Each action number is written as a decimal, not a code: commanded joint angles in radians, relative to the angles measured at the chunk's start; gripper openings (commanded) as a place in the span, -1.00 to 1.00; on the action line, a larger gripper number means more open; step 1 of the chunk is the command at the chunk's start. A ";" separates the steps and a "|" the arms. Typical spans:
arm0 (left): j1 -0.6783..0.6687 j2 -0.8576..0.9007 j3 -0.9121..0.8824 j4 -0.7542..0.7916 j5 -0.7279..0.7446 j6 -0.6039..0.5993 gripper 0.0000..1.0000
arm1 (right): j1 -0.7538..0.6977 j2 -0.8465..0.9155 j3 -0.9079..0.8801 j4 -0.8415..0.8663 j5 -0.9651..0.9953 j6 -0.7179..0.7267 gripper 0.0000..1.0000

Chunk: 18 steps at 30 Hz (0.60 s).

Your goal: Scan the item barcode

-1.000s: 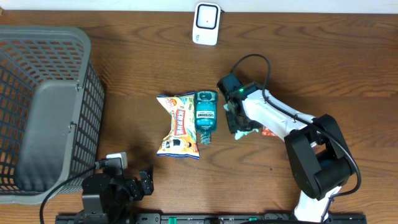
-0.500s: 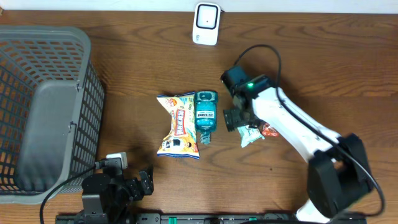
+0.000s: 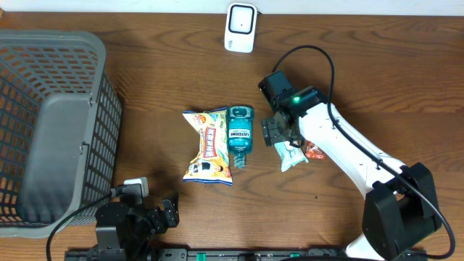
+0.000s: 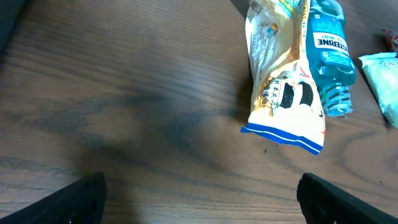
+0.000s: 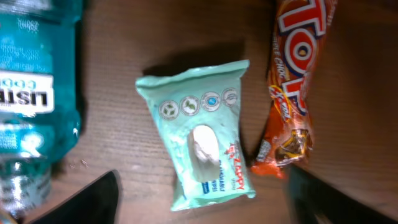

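Four items on desk (image 3: 145,80): bag (image 3: 206,145), bottle (image 3: 240,132), wipes (image 5: 202,134), bar (image 5: 292,87).

Change over the last second: right hand (image 3: 278,135), then down over the wipes, is now lifted clear, fingers spread wide, holding nothing. Wipes lie flat on the desk just below it, between bottle and bar, hardly shifted.

Judgement: grasp missed or released; scan not begun. Scanner (image 3: 240,27) is well apart at the far edge.

Wipes' long axis runs near-to-far, slightly tilted. Flap side up, no barcode visible.

Left hand (image 4: 199,202) wide open, empty.
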 commanded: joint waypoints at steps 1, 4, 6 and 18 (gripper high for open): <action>-0.004 0.001 0.003 -0.011 0.008 0.006 0.96 | 0.029 0.002 -0.011 0.008 0.095 0.000 0.42; -0.004 0.001 0.003 -0.011 0.008 0.006 0.96 | 0.064 0.012 -0.033 0.011 0.132 0.004 0.42; -0.004 0.001 0.003 -0.011 0.009 0.006 0.96 | 0.092 0.018 -0.056 0.029 0.150 0.004 0.43; -0.004 0.001 0.003 -0.011 0.009 0.006 0.96 | 0.172 0.073 -0.188 0.194 0.362 0.004 0.47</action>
